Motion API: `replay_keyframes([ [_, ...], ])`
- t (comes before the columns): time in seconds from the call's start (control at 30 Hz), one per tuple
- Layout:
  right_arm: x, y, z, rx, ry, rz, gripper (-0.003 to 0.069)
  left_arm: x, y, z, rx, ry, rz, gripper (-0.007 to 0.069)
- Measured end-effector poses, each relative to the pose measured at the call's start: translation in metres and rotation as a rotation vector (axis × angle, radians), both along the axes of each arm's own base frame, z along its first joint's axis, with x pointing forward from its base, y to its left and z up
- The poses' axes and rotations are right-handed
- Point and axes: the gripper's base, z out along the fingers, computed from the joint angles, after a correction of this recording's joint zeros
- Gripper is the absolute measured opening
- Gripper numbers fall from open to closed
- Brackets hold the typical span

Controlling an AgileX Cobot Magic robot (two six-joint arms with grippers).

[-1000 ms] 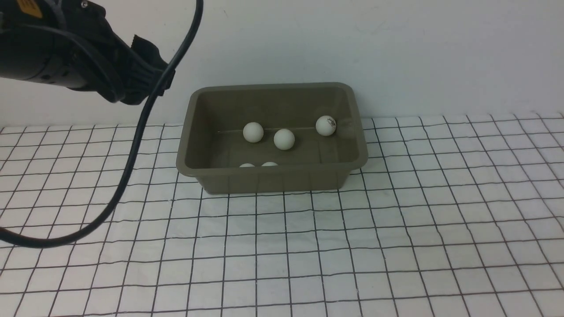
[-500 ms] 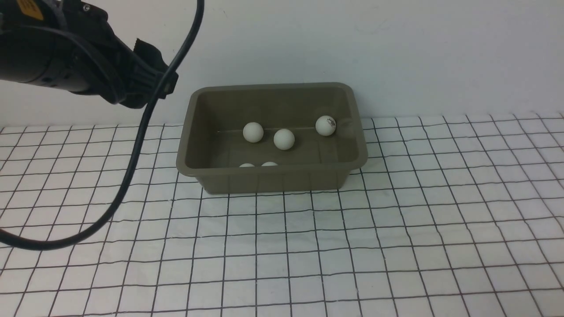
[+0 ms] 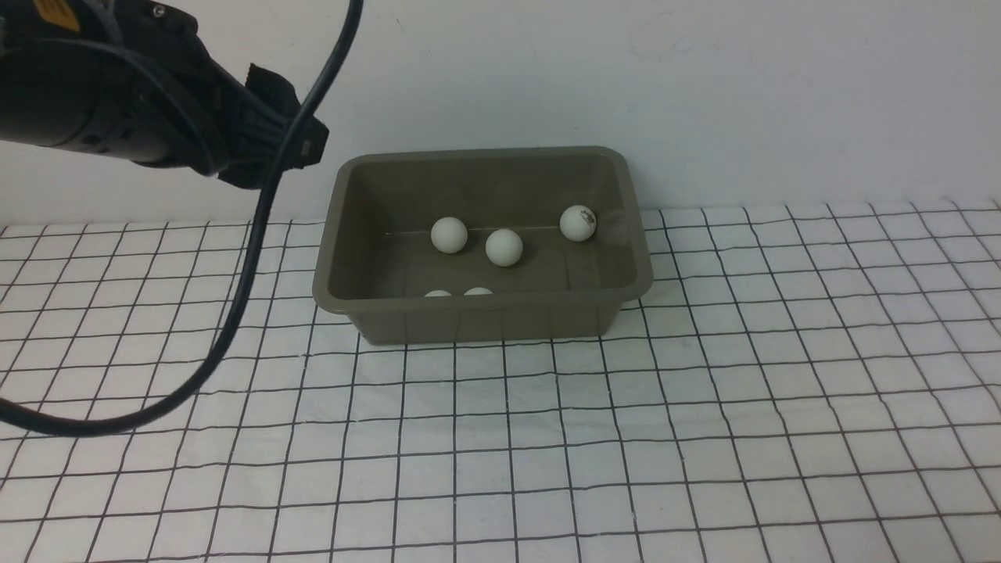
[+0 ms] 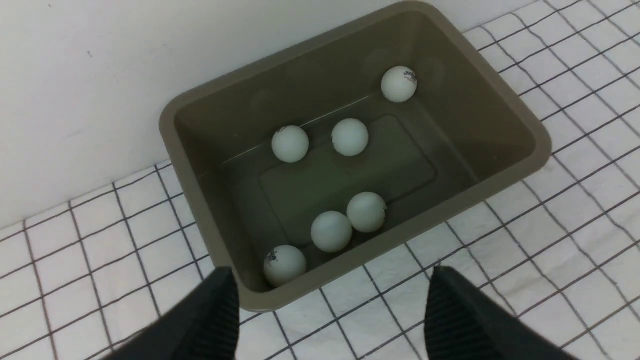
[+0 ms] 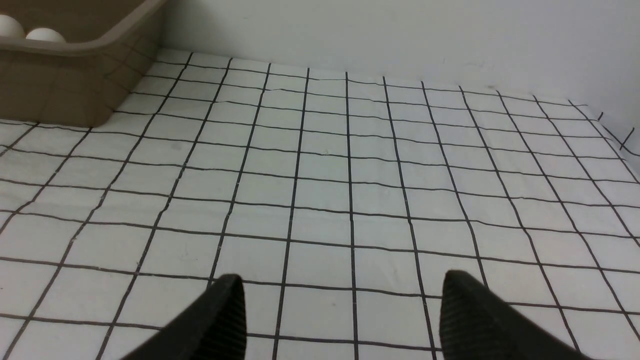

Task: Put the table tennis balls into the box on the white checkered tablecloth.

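Balls: six table tennis balls (image 4: 349, 136) lie inside the box (image 4: 537, 150) on the checkered tablecloth (image 3: 704, 438) | Left gripper (image 4: 330, 305): empty, jaws apart, above box's near-left corner | Right gripper (image 5: 345, 315): empty, jaws apart, over bare cloth | Nearer arm: left | Box long axis: left-right | Print: small logos, unreadable

Soft, even light fills all three views, with no hard glare. In the front view the box (image 3: 482, 246) throws only a faint shadow on the white checkered tablecloth (image 3: 704, 407) toward 3 o'clock, and its inside is dim. The table tennis balls (image 4: 349, 136) look evenly lit, with a greenish tint in the left wrist view. The left claw (image 4: 330, 310) tips at 6 o'clock are dark and softly blurred, as are the right claw (image 5: 342, 310) tips. Grid lines stay fairly sharp.
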Motion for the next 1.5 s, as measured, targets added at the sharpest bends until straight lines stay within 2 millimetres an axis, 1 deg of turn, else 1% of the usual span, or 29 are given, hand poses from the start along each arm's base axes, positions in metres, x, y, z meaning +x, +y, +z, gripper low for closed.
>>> replay_keyframes([
  [0.07,0.000,0.000,0.000,0.000,0.001,0.000,0.0474,0.000,-0.002,0.001,-0.037,0.004,-0.002,0.0450],
  [0.2,0.000,0.000,0.000,0.000,0.002,0.001,0.0474,-0.003,-0.010,0.004,-0.168,0.041,-0.016,0.0450],
  [0.3,0.000,0.000,0.000,-0.001,0.002,0.001,0.0474,-0.004,-0.012,0.004,-0.196,0.059,-0.033,0.0450],
  [0.63,0.000,0.000,0.000,-0.001,0.002,0.001,0.0474,-0.003,-0.013,0.006,-0.190,0.014,-0.059,0.0450],
  [0.83,0.000,0.000,0.000,-0.001,0.002,0.001,0.0474,0.005,-0.012,0.015,-0.157,-0.140,-0.060,0.0450],
  [0.87,0.000,0.000,0.000,-0.001,0.002,0.001,0.0474,0.006,-0.011,0.017,-0.131,-0.183,-0.070,0.0450],
  [1.03,0.000,0.000,0.000,-0.001,0.002,0.001,0.0474,0.003,-0.008,0.024,-0.045,-0.272,-0.107,0.0450],
  [1.13,0.000,0.000,0.000,-0.001,0.002,0.001,0.0474,-0.013,-0.001,0.035,0.034,-0.328,-0.127,0.0450],
  [1.2,0.000,0.000,0.000,-0.001,0.002,0.001,0.0474,-0.041,0.009,0.053,0.080,-0.385,-0.125,0.0450],
  [1.27,0.000,0.000,0.000,-0.001,0.002,0.001,0.0474,-0.077,0.022,0.069,0.093,-0.422,-0.106,0.0450],
  [1.33,0.000,0.000,0.000,-0.001,0.002,0.001,0.0474,-0.112,0.035,0.080,0.069,-0.421,-0.065,0.0450],
  [1.4,0.000,0.000,0.000,-0.001,0.002,0.001,0.0474,-0.137,0.047,0.083,0.043,-0.384,-0.011,0.0450],
  [1.47,0.000,0.000,0.000,-0.001,0.002,0.001,0.0474,-0.153,0.058,0.081,0.022,-0.332,0.071,0.0450],
  [1.5,0.000,0.000,0.000,-0.001,0.002,0.001,0.0474,-0.154,0.058,0.080,0.026,-0.321,0.068,0.0450],
])
